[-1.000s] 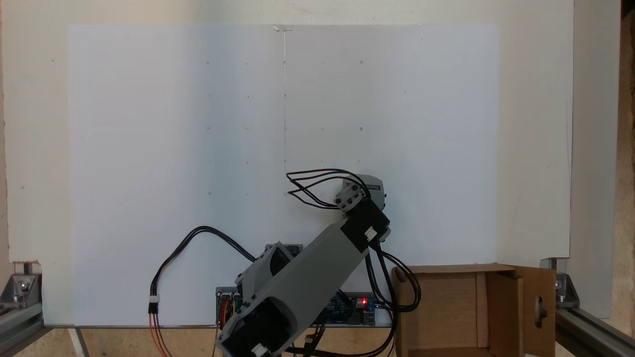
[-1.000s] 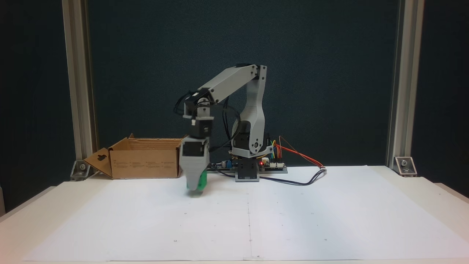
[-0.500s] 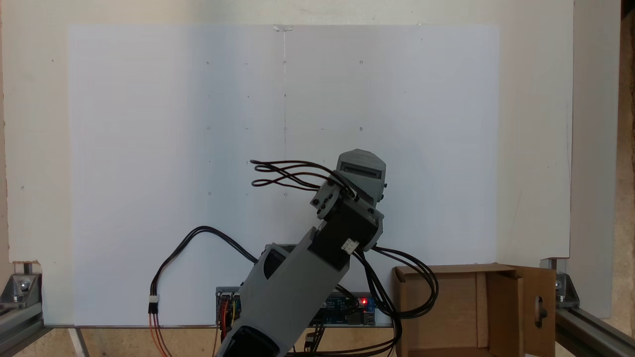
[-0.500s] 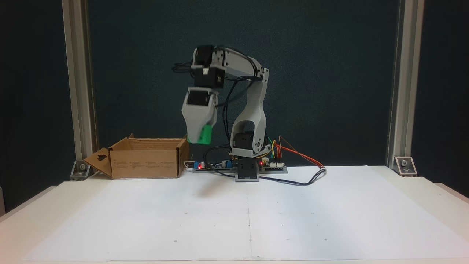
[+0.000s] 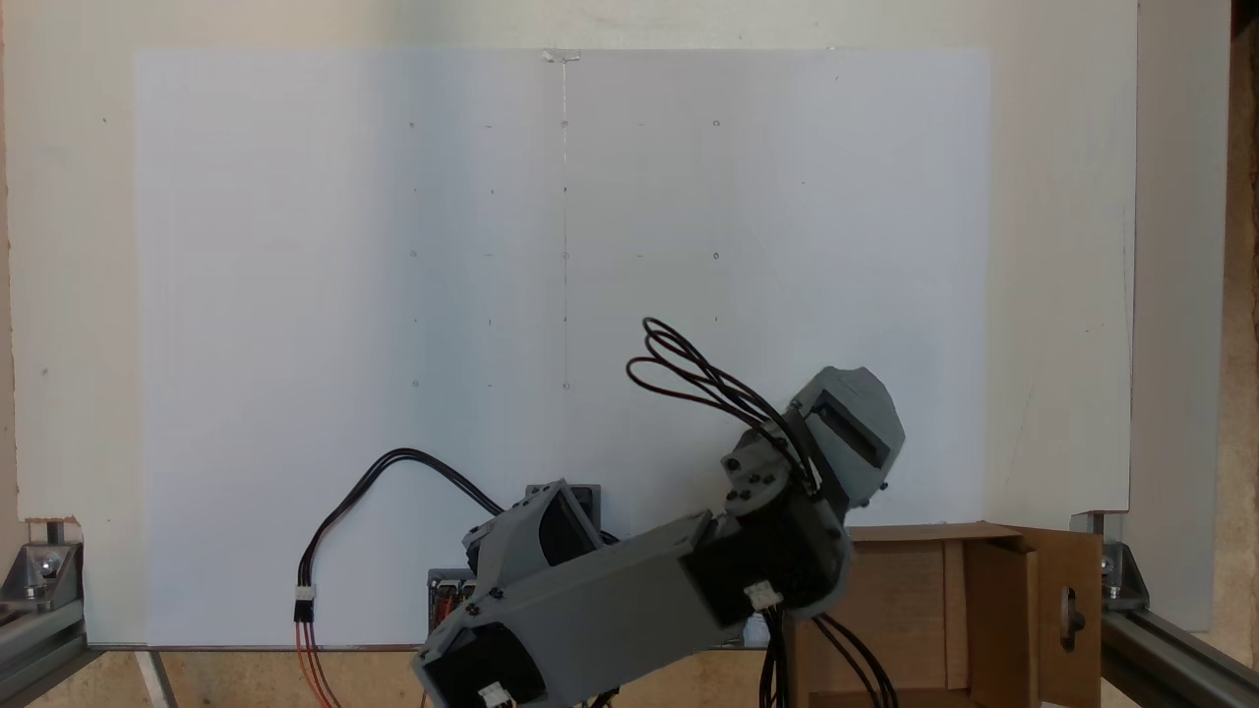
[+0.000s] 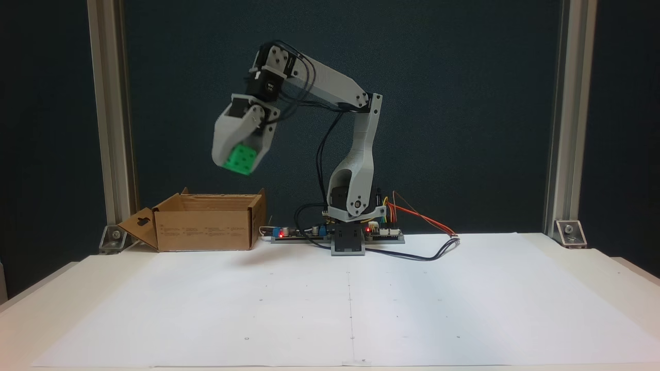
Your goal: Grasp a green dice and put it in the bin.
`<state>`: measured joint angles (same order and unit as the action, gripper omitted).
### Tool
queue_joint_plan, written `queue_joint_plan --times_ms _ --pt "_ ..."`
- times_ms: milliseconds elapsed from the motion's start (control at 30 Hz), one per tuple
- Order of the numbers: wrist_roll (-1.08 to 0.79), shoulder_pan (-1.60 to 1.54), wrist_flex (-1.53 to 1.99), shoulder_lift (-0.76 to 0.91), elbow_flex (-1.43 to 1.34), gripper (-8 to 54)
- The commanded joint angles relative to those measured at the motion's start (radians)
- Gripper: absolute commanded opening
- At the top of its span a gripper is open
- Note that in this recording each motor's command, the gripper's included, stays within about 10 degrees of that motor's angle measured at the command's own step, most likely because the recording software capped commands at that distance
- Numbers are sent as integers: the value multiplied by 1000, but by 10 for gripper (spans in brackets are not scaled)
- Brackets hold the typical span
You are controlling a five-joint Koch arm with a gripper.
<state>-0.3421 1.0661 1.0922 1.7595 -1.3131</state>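
white paper sheet [image 5: 393, 295] under a raised arm, gripper [image 5: 851, 438] near the bin [image 5: 984, 610] edge, state hidden from above. dark backdrop in the side view, gripper [image 6: 238, 159] clenched on the green dice [image 6: 240, 158], carried high above the bin [image 6: 206, 226], likely to clear the flaps before dropping.

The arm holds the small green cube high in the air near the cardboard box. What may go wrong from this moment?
1. The gripper holds the small green plastic dice at its very tips, high above the table; a slip would drop it.
2. In a fixed view from the front, the dice seems above the brown cardboard box near one wall; released now, it may miss or bounce out.
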Motion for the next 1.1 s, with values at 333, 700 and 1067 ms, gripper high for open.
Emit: queue_joint_plan --times_ms 333,700,1067 --pt "193 419 26 -137 163 121" --pt "186 683 -31 -360 163 121" --pt "130 802 -184 -583 164 121"
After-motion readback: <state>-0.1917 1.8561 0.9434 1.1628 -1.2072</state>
